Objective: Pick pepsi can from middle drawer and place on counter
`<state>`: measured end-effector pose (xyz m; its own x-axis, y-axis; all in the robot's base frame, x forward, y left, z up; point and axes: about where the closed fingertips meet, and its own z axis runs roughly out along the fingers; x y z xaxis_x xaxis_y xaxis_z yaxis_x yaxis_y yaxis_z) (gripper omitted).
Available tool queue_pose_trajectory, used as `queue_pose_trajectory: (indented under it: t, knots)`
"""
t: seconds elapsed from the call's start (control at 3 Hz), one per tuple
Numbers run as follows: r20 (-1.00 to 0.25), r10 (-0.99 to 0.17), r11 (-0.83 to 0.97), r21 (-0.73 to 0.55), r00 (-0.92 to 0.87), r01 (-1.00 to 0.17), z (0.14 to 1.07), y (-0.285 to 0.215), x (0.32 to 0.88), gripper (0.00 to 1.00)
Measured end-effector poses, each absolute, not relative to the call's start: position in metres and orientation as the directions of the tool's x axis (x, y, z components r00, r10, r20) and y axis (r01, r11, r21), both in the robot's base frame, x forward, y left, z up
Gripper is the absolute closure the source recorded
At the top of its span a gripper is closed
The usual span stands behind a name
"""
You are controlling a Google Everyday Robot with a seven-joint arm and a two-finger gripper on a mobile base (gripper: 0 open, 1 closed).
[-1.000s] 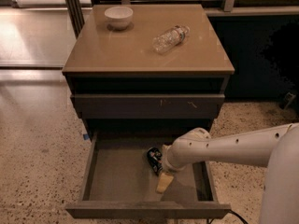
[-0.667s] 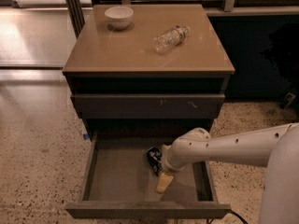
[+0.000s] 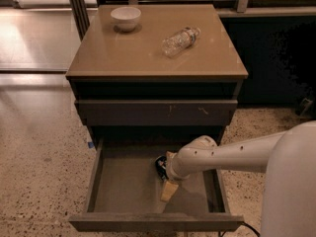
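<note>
- The wide, shallow grey-brown middle drawer (image 3: 123, 189) is standing pulled fully out. Its plain handleless front panel is lying nearest the camera, just below the gripper.
- The white robot arm (image 3: 232, 154) is reaching in from the right over the drawer's right side wall, and the rounded white robot body (image 3: 291, 191) is filling the lower right corner.
- The gripper (image 3: 169, 187) is hanging inside the drawer, a little right of its middle, with a tan tip pointing down toward the flat matte bottom. The gripper is apart and not clamped on anything.
- The small dark blue pepsi can (image 3: 161, 166) is sitting in the drawer just behind the gripper and slightly to its left, right against the wrist. Only part of it is showing.
- A closed dark grey-brown upper drawer front (image 3: 155, 112) is facing out above and behind the gripper.
- The smooth, glossy tan-beige square desk (image 3: 138, 58) is topping the cabinet, farther back and well above the gripper.
- A clear plastic water bottle (image 3: 180, 41) is lying on its side on the desk, far behind the gripper and about in line with it.
- A small white round bowl (image 3: 126, 19) is standing upright at the desk's far left corner, farthest from the gripper.
</note>
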<state>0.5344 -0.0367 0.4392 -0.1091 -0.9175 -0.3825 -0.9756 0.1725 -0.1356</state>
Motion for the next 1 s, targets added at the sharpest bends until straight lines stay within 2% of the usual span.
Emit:
queue_pose_trajectory:
  t: [0.33, 1.0]
  knots:
    - [-0.4, -0.913, 0.147, -0.131, -0.083, -0.98, 0.421, -0.025, 0.546, 0.0]
    - [-0.403, -0.906, 0.15, -0.012, -0.132, -0.989, 0.371, -0.024, 0.548, 0.0]
